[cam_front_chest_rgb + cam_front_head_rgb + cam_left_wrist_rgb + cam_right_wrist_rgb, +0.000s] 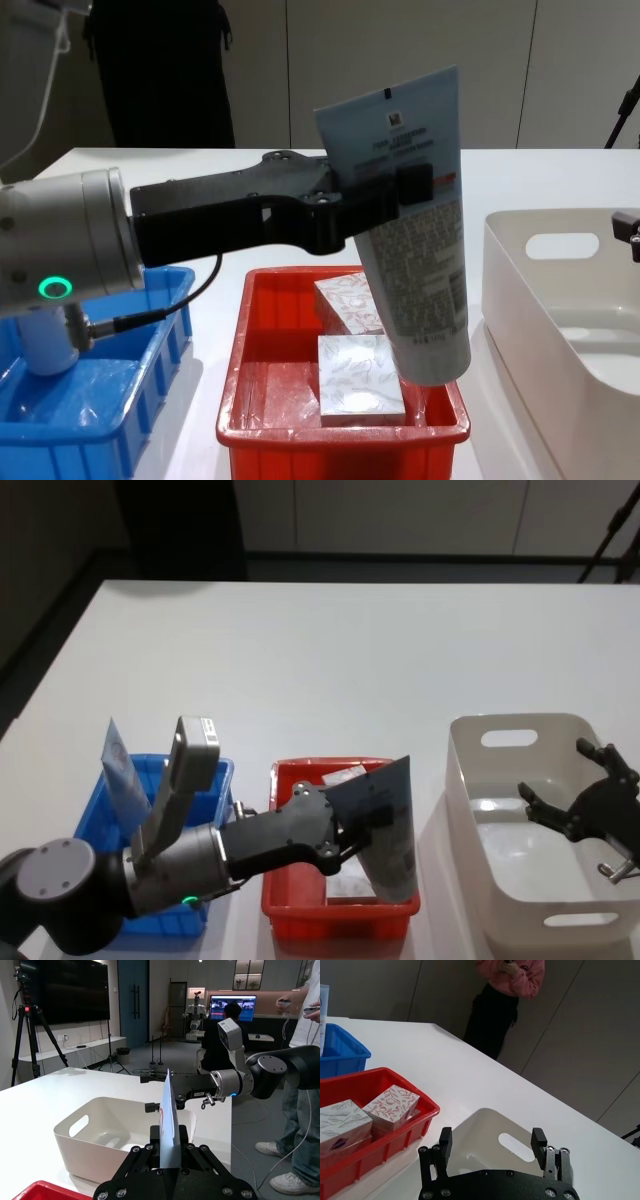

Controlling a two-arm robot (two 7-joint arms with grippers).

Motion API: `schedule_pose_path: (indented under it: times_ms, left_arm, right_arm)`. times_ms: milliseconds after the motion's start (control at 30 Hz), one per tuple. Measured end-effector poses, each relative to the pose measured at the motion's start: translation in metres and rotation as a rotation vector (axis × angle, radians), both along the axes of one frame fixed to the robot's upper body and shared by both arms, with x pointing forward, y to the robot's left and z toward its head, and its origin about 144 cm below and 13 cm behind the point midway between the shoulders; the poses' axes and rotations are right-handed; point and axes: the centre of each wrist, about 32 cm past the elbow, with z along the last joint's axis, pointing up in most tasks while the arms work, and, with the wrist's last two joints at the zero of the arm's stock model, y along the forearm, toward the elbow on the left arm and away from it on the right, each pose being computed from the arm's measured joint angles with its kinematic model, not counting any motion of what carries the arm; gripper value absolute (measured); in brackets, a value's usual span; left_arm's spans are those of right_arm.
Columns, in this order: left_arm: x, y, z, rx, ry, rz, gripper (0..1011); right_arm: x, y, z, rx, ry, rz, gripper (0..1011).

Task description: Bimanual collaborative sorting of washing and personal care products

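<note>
My left gripper (355, 825) is shut on a pale blue squeeze tube (390, 820) with fine print and holds it cap down above the right end of the red crate (340, 917). The chest view shows the tube (410, 230) hanging tilted above the crate, pinched near its flat end by the left gripper (385, 200). Two white boxes with leaf patterns (358, 385) lie in the red crate (340, 435), and they show again as boxes (390, 1102) in the right wrist view. My right gripper (575, 785) hovers open and empty over the white tub (470, 810).
A blue crate (215, 780) stands left of the red one with another pale tube (122, 770) upright inside. The white handled tub (530, 290) sits close to the right of the red crate. The far half of the table (330, 650) is bare.
</note>
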Motion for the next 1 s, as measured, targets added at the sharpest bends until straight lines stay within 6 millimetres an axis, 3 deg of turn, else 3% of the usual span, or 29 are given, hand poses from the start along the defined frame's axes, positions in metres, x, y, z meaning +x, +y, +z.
schedule_pose_path:
  times_ms: [1000]
  left_arm:
    - [0.000, 0.000, 0.000, 0.000, 0.000, 0.000, 193]
  right_arm:
    - [-0.015, 0.012, 0.004, 0.046, 0.042, 0.238, 1001]
